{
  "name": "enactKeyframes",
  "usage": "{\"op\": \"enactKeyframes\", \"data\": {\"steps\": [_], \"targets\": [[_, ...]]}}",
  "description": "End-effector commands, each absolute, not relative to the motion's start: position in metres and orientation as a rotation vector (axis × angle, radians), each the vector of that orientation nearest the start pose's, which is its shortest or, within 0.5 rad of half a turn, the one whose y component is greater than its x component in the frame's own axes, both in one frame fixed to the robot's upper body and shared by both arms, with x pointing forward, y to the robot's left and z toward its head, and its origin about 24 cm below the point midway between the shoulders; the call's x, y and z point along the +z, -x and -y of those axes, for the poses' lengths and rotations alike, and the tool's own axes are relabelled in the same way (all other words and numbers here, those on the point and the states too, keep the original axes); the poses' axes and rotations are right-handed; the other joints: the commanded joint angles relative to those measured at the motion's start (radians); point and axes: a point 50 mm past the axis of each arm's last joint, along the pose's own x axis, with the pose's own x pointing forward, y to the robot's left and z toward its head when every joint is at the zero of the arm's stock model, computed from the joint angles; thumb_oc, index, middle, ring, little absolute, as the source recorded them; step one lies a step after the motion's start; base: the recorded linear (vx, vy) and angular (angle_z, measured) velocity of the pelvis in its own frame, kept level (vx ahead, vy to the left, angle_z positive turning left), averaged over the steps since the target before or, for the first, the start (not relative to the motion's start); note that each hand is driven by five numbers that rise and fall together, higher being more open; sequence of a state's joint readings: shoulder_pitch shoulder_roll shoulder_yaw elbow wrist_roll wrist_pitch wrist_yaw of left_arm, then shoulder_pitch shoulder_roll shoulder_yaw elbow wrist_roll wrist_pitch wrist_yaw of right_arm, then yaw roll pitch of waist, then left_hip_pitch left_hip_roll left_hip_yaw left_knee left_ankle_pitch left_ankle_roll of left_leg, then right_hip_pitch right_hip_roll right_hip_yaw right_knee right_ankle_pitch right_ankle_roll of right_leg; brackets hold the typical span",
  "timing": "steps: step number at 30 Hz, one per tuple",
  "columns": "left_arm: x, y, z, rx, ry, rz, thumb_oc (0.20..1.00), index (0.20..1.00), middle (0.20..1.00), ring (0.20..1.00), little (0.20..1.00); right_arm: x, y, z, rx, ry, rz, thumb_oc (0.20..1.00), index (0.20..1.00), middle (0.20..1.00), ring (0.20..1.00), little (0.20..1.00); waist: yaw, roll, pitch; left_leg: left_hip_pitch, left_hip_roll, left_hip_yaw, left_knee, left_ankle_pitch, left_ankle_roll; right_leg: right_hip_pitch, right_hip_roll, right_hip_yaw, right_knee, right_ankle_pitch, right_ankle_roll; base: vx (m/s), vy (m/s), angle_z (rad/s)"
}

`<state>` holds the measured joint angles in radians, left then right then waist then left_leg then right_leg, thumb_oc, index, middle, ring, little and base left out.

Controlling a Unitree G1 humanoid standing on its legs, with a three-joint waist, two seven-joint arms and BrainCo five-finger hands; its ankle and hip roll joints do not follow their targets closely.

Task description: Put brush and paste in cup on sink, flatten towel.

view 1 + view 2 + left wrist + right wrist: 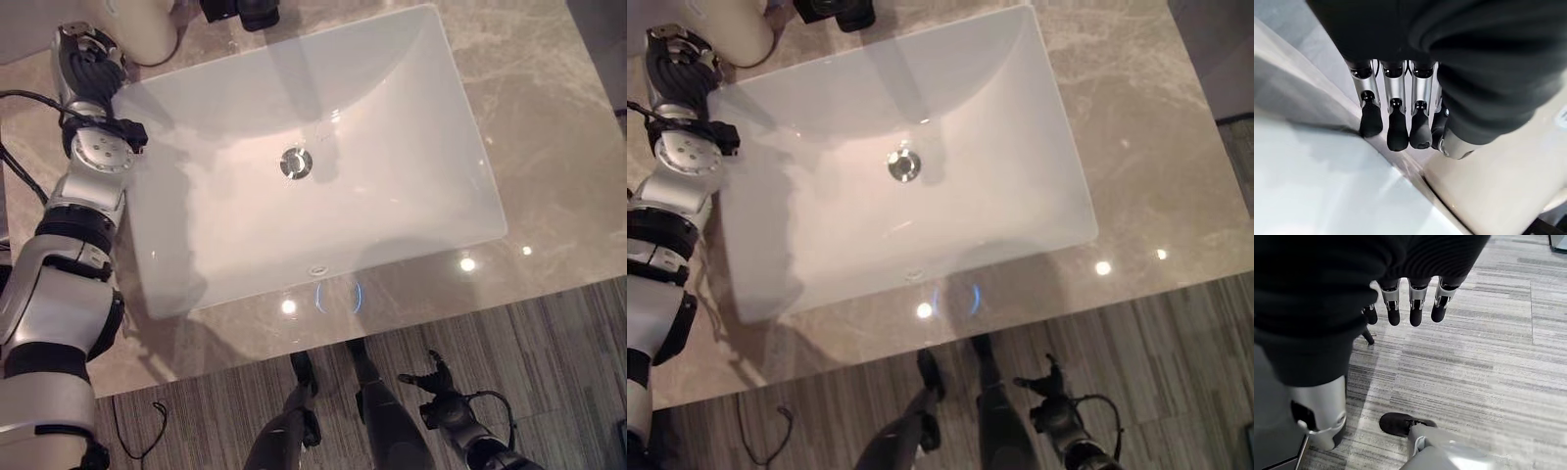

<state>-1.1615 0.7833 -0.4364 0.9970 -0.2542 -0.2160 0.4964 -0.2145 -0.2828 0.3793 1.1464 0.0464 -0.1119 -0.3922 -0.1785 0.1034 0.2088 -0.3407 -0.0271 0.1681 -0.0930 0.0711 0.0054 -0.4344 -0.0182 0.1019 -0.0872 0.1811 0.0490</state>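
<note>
A cream rounded object (147, 29), possibly the cup, stands on the counter at the sink's far left corner. My left hand (86, 54) is stretched out just beside it, over the counter by the sink's left rim. In the left wrist view its fingers (1396, 132) are curled nearly shut and hold nothing, hanging over the sink's rim with the cream object (1498, 191) close beside them. My right hand (441, 387) hangs low over the floor, in front of the counter at the lower right. Its fingers (1418, 308) are straight and empty.
The white rectangular sink (411, 147) with a metal drain (296, 163) takes up the middle of the grey marble counter (549, 117). A dark object (240, 12) sits at the sink's far edge. Striped grey floor (1474, 357) lies in front of the counter.
</note>
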Motion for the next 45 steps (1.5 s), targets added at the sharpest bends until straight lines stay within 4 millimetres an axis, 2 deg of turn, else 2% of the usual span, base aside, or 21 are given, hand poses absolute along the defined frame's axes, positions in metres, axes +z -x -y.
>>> {"op": "enactKeyframes", "data": {"steps": [1, 3, 4, 5, 7, 8, 12, 13, 14, 15, 16, 20, 23, 26, 30, 34, 38, 41, 42, 43, 45], "targets": [[0.284, -0.367, -0.303, 0.667, -0.556, 0.587, 0.2, 0.2, 0.2, 0.2, 0.2, -0.125, -0.175, 0.244, -0.231, 0.631, -0.844, 1.0, 1.0, 1.0, 1.0, 1.0, 0.028, 0.017, -0.06, 0.059, 0.082, -0.102, 0.006, -0.014, -0.122, 0.065, -0.112, -0.031, 0.0, -0.044, 0.115, 0.02, -0.034, 0.04], [0.282, -0.354, -0.31, 0.671, -0.528, 0.64, 0.2, 0.2, 0.2, 0.2, 0.2, -0.126, -0.172, 0.247, -0.227, 0.65, -0.866, 1.0, 1.0, 1.0, 1.0, 1.0, 0.042, 0.014, -0.067, 0.069, 0.08, -0.111, 0.006, -0.014, -0.122, 0.082, -0.114, -0.041, 0.0, -0.049, 0.112, 0.0, -0.02, 0.16], [0.274, -0.325, -0.321, 0.671, -0.448, 0.736, 0.482, 0.482, 0.482, 0.482, 0.482, -0.128, -0.166, 0.252, -0.227, 0.675, -0.91, 1.0, 1.0, 1.0, 1.0, 1.0, 0.072, 0.005, -0.079, 0.091, 0.079, -0.123, 0.006, -0.018, -0.121, 0.116, -0.116, -0.062, 0.0, -0.059, 0.107, -0.02, -0.014, 0.4], [0.252, -0.286, -0.34, 0.732, -0.444, 0.772, 1.0, 1.0, 1.0, 1.0, 1.0, -0.128, -0.163, 0.26, -0.248, 0.691, -0.948, 1.0, 1.0, 1.0, 1.0, 1.0, 0.108, -0.009, -0.092, 0.113, 0.08, -0.141, 0.006, -0.024, -0.121, 0.15, -0.118, -0.084, 0.0, -0.073, 0.102, -0.01, -0.013, 0.44], [0.239, -0.272, -0.35, 0.77, -0.457, 0.744, 1.0, 1.0, 1.0, 1.0, 1.0, -0.13, -0.159, 0.261, -0.24, 0.692, -0.966, 1.0, 1.0, 1.0, 1.0, 1.0, 0.117, -0.016, -0.101, 0.122, 0.081, -0.145, 0.006, -0.027, -0.119, 0.163, -0.117, -0.092, 0.0, -0.079, 0.101, 0.01, 0.024, 0.41], [0.211, -0.24, -0.379, 0.908, -0.53, 0.64, 1.0, 1.0, 1.0, 1.0, 1.0, -0.131, -0.154, 0.265, -0.229, 0.712, -0.986, 1.0, 1.0, 1.0, 1.0, 1.0, 0.14, -0.027, -0.114, 0.149, 0.084, -0.147, 0.006, -0.037, -0.115, 0.197, -0.121, -0.105, 0.0, -0.089, 0.101, 0.01, 0.08, 0.48], [0.134, -0.18, -0.405, 1.009, -0.655, 0.289, 1.0, 1.0, 1.0, 1.0, 1.0, -0.131, -0.151, 0.267, -0.221, 0.686, -0.987, 1.0, 1.0, 1.0, 1.0, 1.0, 0.177, -0.048, -0.136, 0.193, 0.073, -0.159, 0.006, -0.053, -0.094, 0.249, -0.134, -0.117, 0.0, -0.102, 0.104, 0.01, 0.121, 0.28], [0.104, -0.162, -0.409, 1.039, -0.672, 0.141, 1.0, 1.0, 1.0, 1.0, 1.0, -0.132, -0.149, 0.266, -0.208, 0.68, -0.983, 1.0, 1.0, 1.0, 1.0, 1.0, 0.182, -0.055, -0.137, 0.213, 0.067, -0.162, 0.006, -0.062, -0.087, 0.272, -0.14, -0.122, 0.0, -0.109, 0.106, -0.06, 0.241, 0.24], [0.023, -0.129, -0.416, 0.978, -0.68, -0.317, 1.0, 1.0, 1.0, 1.0, 1.0, -0.13, -0.149, 0.271, -0.194, 0.68, -0.974, 1.0, 1.0, 1.0, 1.0, 1.0, 0.178, -0.077, -0.129, 0.222, 0.041, -0.167, 0.054, -0.087, -0.065, 0.303, -0.166, -0.124, 0.007, -0.097, 0.113, -0.07, 0.203, 0.23], [0.023, -0.131, -0.416, 0.976, -0.68, -0.315, 1.0, 1.0, 1.0, 1.0, 1.0, -0.13, -0.149, 0.271, -0.196, 0.678, -0.974, 1.0, 1.0, 1.0, 1.0, 1.0, 0.179, -0.078, -0.129, 0.217, 0.039, -0.167, 0.057, -0.086, -0.064, 0.3, -0.167, -0.124, 0.006, -0.094, 0.114, -0.16, 0.296, 0.29], [-0.035, -0.109, -0.395, 0.854, -0.664, -0.591, 1.0, 1.0, 1.0, 1.0, 1.0, -0.132, -0.145, 0.27, -0.186, 0.681, -0.991, 1.0, 1.0, 1.0, 1.0, 1.0, 0.171, -0.088, -0.12, 0.206, 0.021, -0.162, 0.098, -0.104, -0.053, 0.303, -0.187, -0.123, 0.012, -0.081, 0.121, -0.15, 0.209, 0.11], [-0.114, -0.102, -0.306, 0.337, -0.875, -0.841, 1.0, 1.0, 1.0, 1.0, 1.0, -0.13, -0.148, 0.263, -0.293, 0.595, -0.925, 1.0, 1.0, 1.0, 1.0, 1.0, 0.14, -0.118, -0.091, 0.144, -0.034, -0.134, 0.154, -0.126, -0.029, 0.24, -0.231, -0.105, 0.013, 0.011, 0.15, -0.21, 0.237, 0.03], [-0.143, -0.099, -0.262, 0.112, -0.864, -0.962, 1.0, 1.0, 1.0, 1.0, 1.0, -0.128, -0.164, 0.239, -0.256, 0.567, -0.841, 1.0, 1.0, 1.0, 1.0, 1.0, 0.11, -0.115, -0.05, 0.12, -0.023, -0.053, 0.171, -0.121, -0.013, 0.133, -0.24, -0.168, 0.078, 0.04, 0.153, -0.25, 0.27, -0.5], [-0.15, -0.098, -0.25, 0.031, -0.827, -1.031, 1.0, 1.0, 1.0, 1.0, 1.0, -0.12, -0.173, 0.23, -0.118, 0.658, -0.744, 1.0, 1.0, 1.0, 1.0, 1.0, 0.109, -0.106, -0.033, 0.117, 0.006, 0.024, 0.162, -0.092, -0.003, 0.135, -0.166, -0.248, 0.259, -0.116, 0.11, -0.19, 0.209, -1.61], [-0.156, -0.098, -0.235, -0.083, -0.778, -1.071, 1.0, 1.0, 1.0, 1.0, 1.0, -0.137, -0.132, 0.264, -0.254, 0.593, -0.985, 1.0, 1.0, 1.0, 1.0, 1.0, 0.167, -0.104, -0.061, 0.119, 0.062, 0.188, 0.175, -0.099, 0.006, 0.302, -0.16, -0.402, 0.376, -0.32, 0.054, -0.16, 0.04, -1.5], [-0.158, -0.092, -0.239, -0.07, -0.752, -1.114, 1.0, 1.0, 1.0, 1.0, 1.0, -0.137, -0.13, 0.272, -0.372, 0.496, -1.029, 1.0, 1.0, 1.0, 1.0, 1.0, 0.215, -0.118, -0.089, 0.097, 0.111, 0.331, 0.187, -0.09, 0.008, 0.351, -0.162, -0.503, 0.33, -0.333, 0.054, -0.12, -0.059, -1.74], [-0.158, -0.093, -0.239, -0.07, -0.752, -1.114, 1.0, 1.0, 1.0, 1.0, 1.0, -0.137, -0.13, 0.272, -0.372, 0.495, -1.029, 1.0, 1.0, 1.0, 1.0, 1.0, 0.218, -0.119, -0.089, 0.097, 0.111, 0.334, 0.187, -0.09, 0.007, 0.35, -0.162, -0.5, 0.33, -0.332, 0.054, -0.03, -0.036, -0.82], [-0.156, -0.094, -0.247, -0.022, -0.743, -1.128, 1.0, 1.0, 1.0, 1.0, 1.0, -0.135, -0.142, 0.264, -0.31, 0.522, -0.982, 1.0, 1.0, 1.0, 1.0, 1.0, 0.213, -0.121, -0.077, 0.084, 0.177, 0.423, 0.228, -0.06, -0.013, 0.307, -0.137, -0.512, 0.278, -0.321, 0.032, -0.1, -0.328, -0.73], [-0.154, -0.104, -0.243, -0.053, -0.772, -1.094, 1.0, 1.0, 1.0, 1.0, 1.0, -0.136, -0.138, 0.261, -0.291, 0.533, -0.98, 1.0, 1.0, 1.0, 1.0, 1.0, 0.191, -0.124, -0.074, 0.086, 0.203, 0.419, 0.257, -0.068, -0.028, 0.315, -0.087, -0.444, 0.22, -0.316, 0.027, -0.01, -0.44, -2.48], [-0.147, -0.13, -0.236, -0.041, -0.765, -0.999, 1.0, 1.0, 1.0, 1.0, 1.0, -0.13, -0.15, 0.259, -0.255, 0.55, -0.907, 1.0, 1.0, 1.0, 1.0, 1.0, 0.177, -0.128, -0.029, 0.057, 0.189, 0.24, 0.354, -0.087, -0.045, 0.303, -0.051, -0.33, 0.192, -0.303, 0.012, -0.1, -0.426, -2.66], [-0.14, -0.146, -0.233, 0.04, -0.67, -0.924, 1.0, 1.0, 1.0, 1.0, 1.0, -0.123, -0.162, 0.257, -0.229, 0.546, -0.851, 1.0, 1.0, 1.0, 1.0, 1.0, 0.216, -0.134, 0.008, 0.019, 0.091, -0.013, 0.407, -0.106, -0.036, 0.281, -0.01, -0.251, 0.188, -0.275, 0.001, -0.11, -0.214, -1.57]]}}
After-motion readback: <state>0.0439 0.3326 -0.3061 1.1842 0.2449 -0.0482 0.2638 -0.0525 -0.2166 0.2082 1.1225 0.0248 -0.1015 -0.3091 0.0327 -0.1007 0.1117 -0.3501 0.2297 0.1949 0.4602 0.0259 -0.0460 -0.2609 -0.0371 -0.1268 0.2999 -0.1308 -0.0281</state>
